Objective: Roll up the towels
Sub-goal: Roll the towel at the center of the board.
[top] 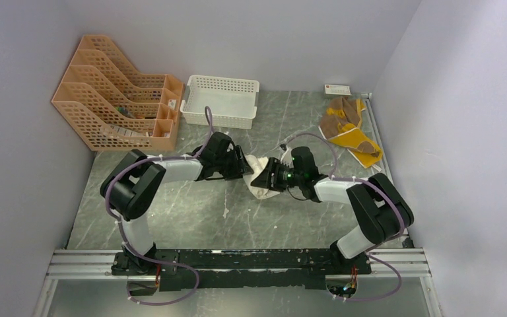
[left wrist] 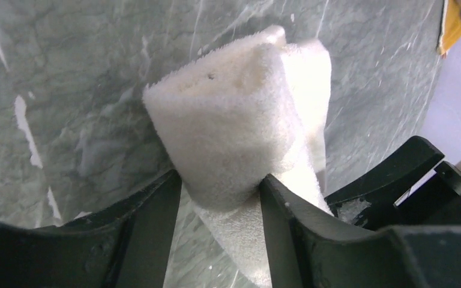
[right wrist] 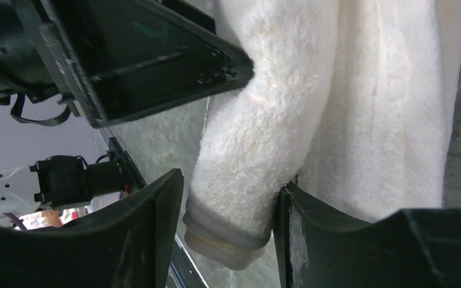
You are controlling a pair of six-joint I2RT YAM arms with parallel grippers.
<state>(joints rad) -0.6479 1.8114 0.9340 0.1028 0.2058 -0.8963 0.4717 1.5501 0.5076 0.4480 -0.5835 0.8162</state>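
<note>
The cream-white towel (top: 259, 179) is a loose, partly rolled bundle at the table's middle, lying between both grippers. My left gripper (top: 245, 168) is closing on one end of the roll; in the left wrist view both fingers press the cream-white towel (left wrist: 234, 120) at my left gripper (left wrist: 221, 192). My right gripper (top: 265, 176) meets it from the right. In the right wrist view a folded edge of the cream-white towel (right wrist: 348, 108) hangs between the fingers of my right gripper (right wrist: 228, 198); it touches the right finger, with a small gap at the left one. The brown and mustard towel (top: 348, 129) lies crumpled at the far right.
A white lattice basket (top: 221, 99) stands at the back centre. An orange file organiser (top: 115, 92) stands at the back left. A small white box (top: 337, 88) lies by the back wall. Walls close in on the left, back and right.
</note>
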